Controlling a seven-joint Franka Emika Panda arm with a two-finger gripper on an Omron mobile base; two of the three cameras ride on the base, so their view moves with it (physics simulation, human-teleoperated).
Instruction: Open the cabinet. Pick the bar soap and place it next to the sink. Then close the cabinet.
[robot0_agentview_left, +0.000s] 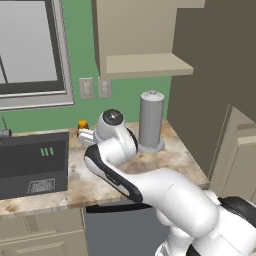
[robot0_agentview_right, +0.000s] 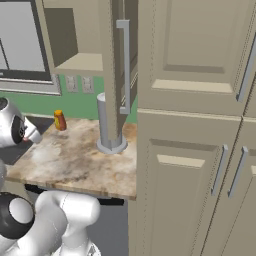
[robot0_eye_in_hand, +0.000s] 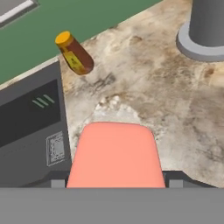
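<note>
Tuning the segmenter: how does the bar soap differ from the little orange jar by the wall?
Colour: the bar soap is plain salmon pink; the jar is amber-orange with a yellow label.
Shape: the soap is a flat rounded-corner block; the jar is a small cylinder with a cap.
Place: the soap sits between the tool's fingertips; the jar stands on the counter by the green wall.
Shared: both are small.

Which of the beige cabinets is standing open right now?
The upper wall cabinet above the counter: its door is swung out edge-on. The tall cabinets remain shut.
</note>
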